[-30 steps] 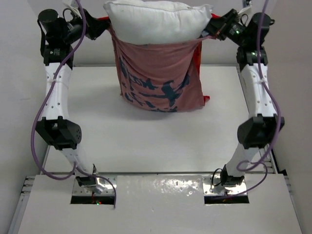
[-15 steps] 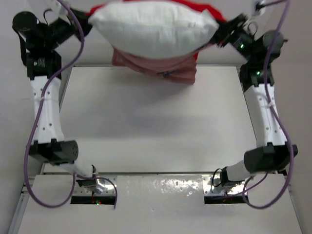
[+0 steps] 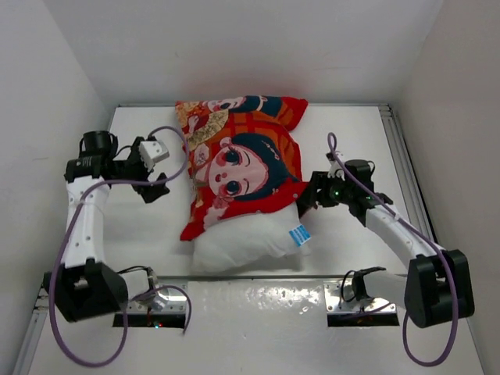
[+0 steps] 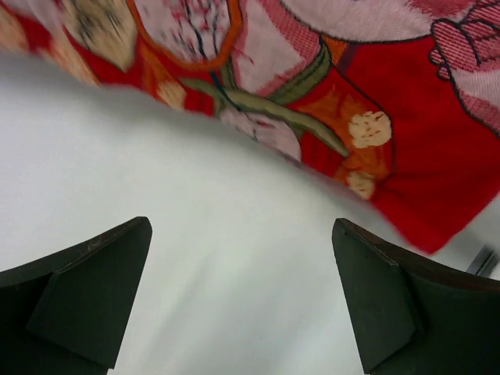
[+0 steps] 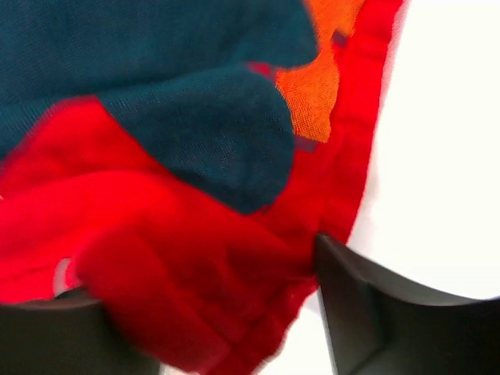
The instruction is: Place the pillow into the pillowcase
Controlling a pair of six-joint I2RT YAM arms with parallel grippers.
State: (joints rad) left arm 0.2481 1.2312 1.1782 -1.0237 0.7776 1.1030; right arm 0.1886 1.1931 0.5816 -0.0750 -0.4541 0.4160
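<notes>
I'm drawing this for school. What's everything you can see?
pillowcase: 1, red-orange with cartoon kids, mid-table, over the pillow's far part
pillow: 1, white, near end sticking out of the pillowcase
tag: 1, blue, pillow's near right corner
table: 1, white, underneath
cables: 2, purple, along the arms
arms: 2, white and black, left and right sides
left hand: 1, dark, open, beside the pillowcase, not touching
right hand: 1, dark, open, red cloth between its fingers

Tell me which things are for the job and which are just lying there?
For the job:
pillow
pillowcase
left claw
right claw

Just there:
table
purple cables
</notes>
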